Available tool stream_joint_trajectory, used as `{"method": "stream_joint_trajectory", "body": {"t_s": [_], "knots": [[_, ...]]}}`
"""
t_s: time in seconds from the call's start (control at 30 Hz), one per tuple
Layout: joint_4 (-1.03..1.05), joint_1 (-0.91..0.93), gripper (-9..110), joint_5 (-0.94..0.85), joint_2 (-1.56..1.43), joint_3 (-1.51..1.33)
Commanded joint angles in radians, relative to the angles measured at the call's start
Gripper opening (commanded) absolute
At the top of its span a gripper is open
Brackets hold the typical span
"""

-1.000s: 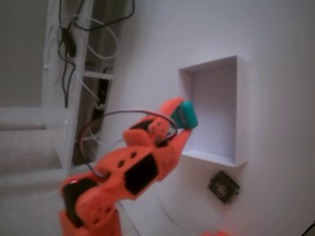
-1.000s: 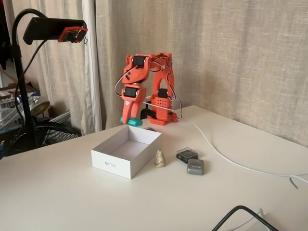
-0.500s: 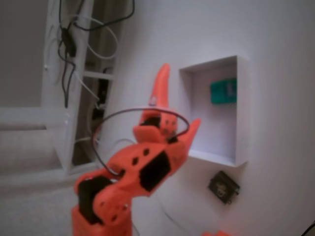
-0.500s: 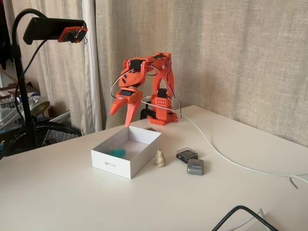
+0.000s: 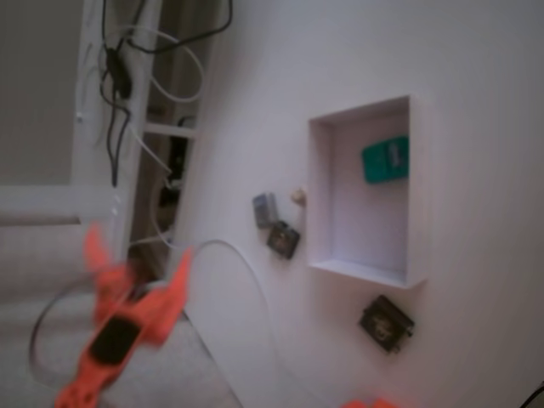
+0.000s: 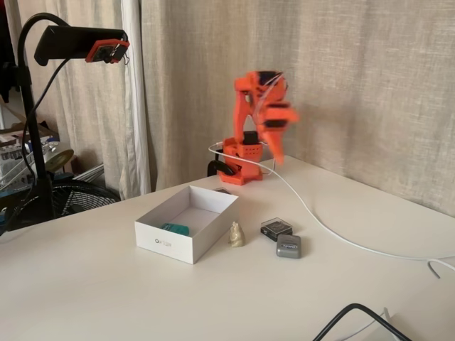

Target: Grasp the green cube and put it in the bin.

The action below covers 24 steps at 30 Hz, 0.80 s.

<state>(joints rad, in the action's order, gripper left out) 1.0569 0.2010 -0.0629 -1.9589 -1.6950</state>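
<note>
Gripper (image 5: 136, 272) is seen emptied and spread wide, its two fingers forked apart in a motion-blurred sweep, and it has been swung well away from the bin (image 6: 158, 243) since half a second ago, when it hung over the bin's near wall. The green cube (image 5: 385, 160) is left lying on the bin's floor, close to one end wall, apart from the arm altogether; it can be made out in the other fixed view too (image 6: 174, 229). By that showing the drop is judged done and only the retreat is being played out. Counted up: one green cube, one bin, two dark blocks (image 5: 283, 240) (image 5: 386, 323), one small grey block (image 6: 288, 246), one tiny pale figure (image 6: 236, 234) just beside the bin, one white cable (image 6: 334, 234) trailed across the surface (image 6: 213, 298).
</note>
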Motion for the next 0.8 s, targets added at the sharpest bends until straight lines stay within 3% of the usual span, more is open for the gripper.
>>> {"method": "stream_joint_trajectory", "body": {"t_s": [0.0,0.17,0.4,0.77], "knots": [[-0.029,-0.256,57,0.008,-0.173,-0.071],[0.008,-0.43,57,0.008,-0.354,-0.256],[0.043,-0.403,57,0.009,-0.548,-0.518],[-0.029,-0.402,57,0.009,-1.149,-1.054]]}}
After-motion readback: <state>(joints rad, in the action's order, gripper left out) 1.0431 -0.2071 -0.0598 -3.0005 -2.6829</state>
